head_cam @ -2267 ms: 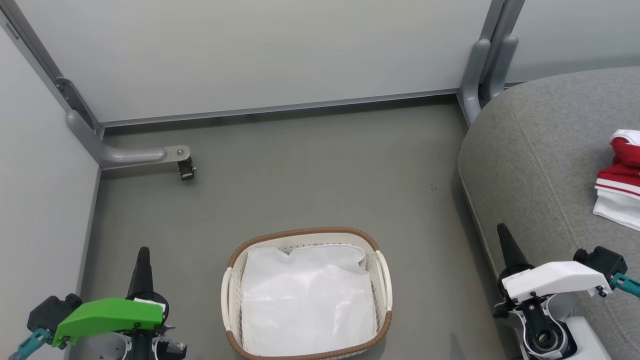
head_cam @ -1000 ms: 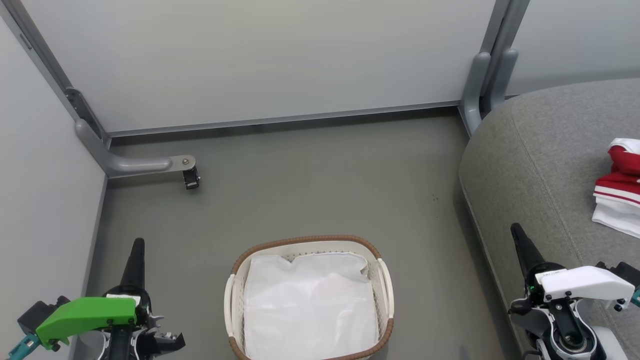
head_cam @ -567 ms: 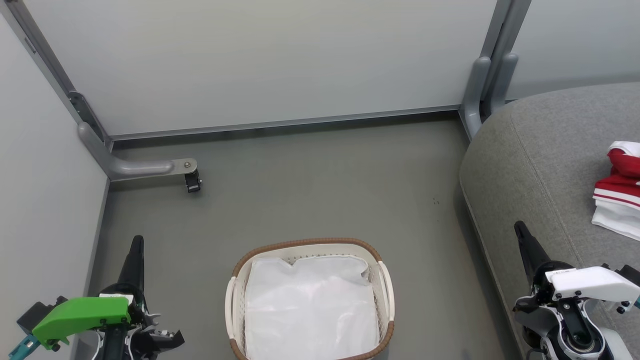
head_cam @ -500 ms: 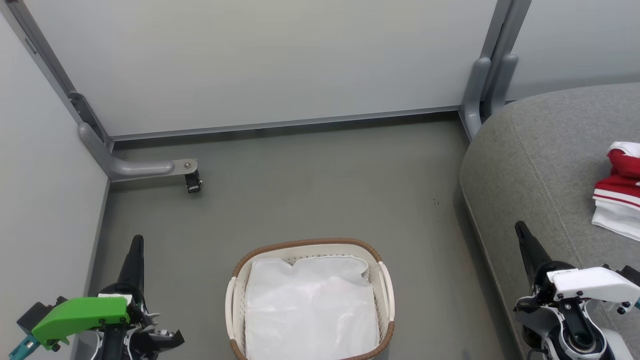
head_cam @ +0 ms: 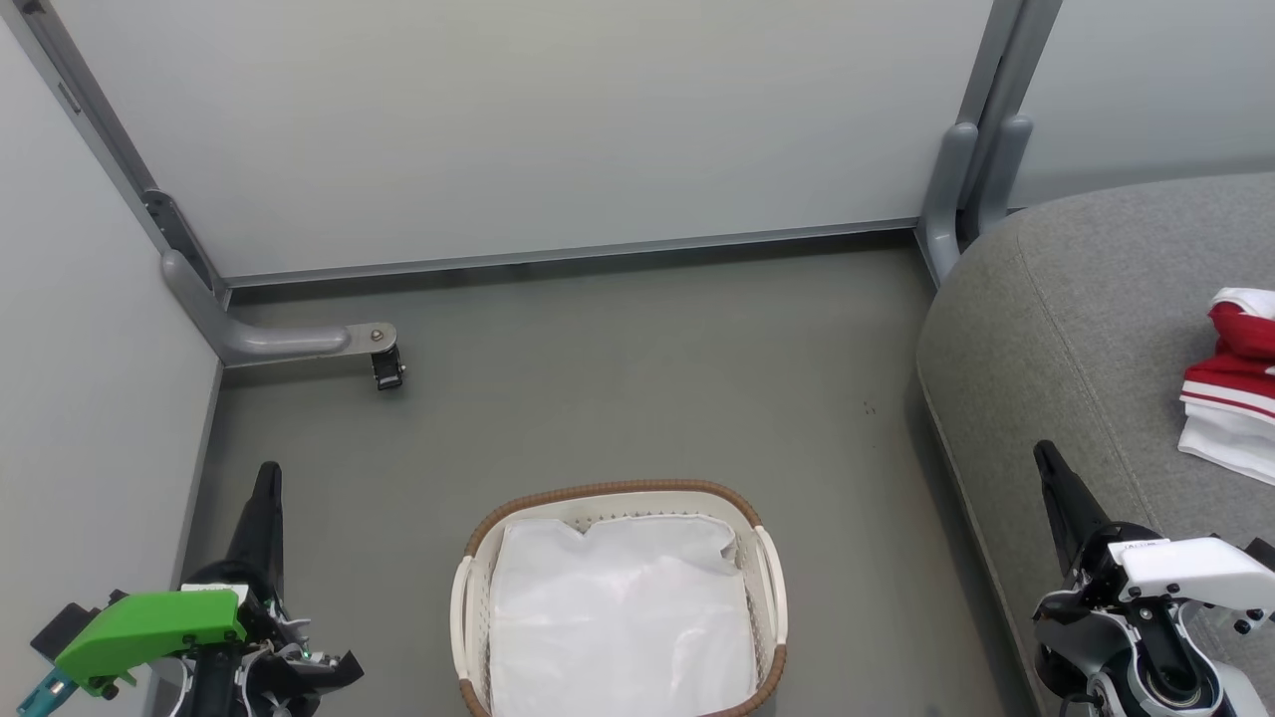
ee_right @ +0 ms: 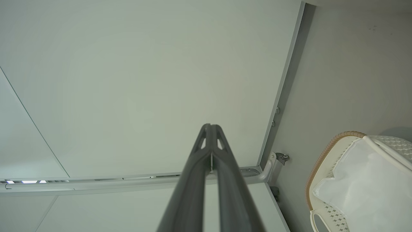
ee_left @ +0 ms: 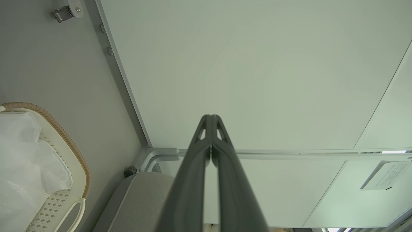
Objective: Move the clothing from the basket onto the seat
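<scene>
The white basket (head_cam: 468,607) with its brown woven rim stands on the floor at the bottom centre, holding just its white cloth liner (head_cam: 618,617). The red and white clothing (head_cam: 1233,383) lies bunched on the grey seat (head_cam: 1076,329) at the right edge. My left gripper (head_cam: 267,476) is shut at the lower left, left of the basket, fingers pressed together in the left wrist view (ee_left: 210,120). My right gripper (head_cam: 1046,458) is shut at the lower right, over the seat's front edge, tips together in the right wrist view (ee_right: 210,129). Both hold nothing.
Pale partition panels (head_cam: 558,129) wall the space at the back and left. A grey metal foot with a black caster (head_cam: 386,370) juts onto the floor at the left. A grey post (head_cam: 961,179) stands at the seat's back corner. Grey floor (head_cam: 637,378) stretches beyond the basket.
The head view has drifted, so basket, seat and wall sit slightly lower in the picture. Both grippers stay shut and have risen a little.
</scene>
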Robot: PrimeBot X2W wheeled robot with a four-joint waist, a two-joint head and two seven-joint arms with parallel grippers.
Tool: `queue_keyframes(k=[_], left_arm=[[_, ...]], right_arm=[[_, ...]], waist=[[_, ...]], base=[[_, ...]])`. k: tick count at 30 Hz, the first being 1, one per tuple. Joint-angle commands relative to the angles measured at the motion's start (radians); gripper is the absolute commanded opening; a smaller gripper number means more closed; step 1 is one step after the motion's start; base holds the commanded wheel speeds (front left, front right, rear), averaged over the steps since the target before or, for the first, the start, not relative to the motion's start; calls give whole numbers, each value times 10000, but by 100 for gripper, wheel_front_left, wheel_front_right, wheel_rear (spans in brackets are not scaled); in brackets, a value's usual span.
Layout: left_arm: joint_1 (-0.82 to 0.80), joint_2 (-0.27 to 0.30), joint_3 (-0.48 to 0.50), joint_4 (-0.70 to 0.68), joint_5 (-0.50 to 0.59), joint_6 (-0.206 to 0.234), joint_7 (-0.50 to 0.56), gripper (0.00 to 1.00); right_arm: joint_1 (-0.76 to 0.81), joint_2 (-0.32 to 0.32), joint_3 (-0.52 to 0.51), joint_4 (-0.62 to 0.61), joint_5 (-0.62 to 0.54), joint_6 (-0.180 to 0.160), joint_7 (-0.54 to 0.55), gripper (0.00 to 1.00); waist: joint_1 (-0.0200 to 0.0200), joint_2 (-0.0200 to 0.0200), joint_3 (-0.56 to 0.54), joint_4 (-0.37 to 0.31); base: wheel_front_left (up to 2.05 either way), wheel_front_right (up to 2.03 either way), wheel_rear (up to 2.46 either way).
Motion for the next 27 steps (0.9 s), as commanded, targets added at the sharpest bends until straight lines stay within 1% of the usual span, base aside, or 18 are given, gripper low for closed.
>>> queue_keyframes(k=[1, 27], left_arm=[[-87, 64, 21, -8, -31, -66, 35, 0], [-85, 64, 19, -10, -30, -64, 34, 0]], right_arm=[[118, -58, -21, -29, 39, -7, 30, 0], [117, -58, -18, -28, 40, -7, 29, 0]], waist=[[0, 0, 0, 0], [0, 0, 0, 0]], base=[[0, 0, 0], [0, 0, 0]])
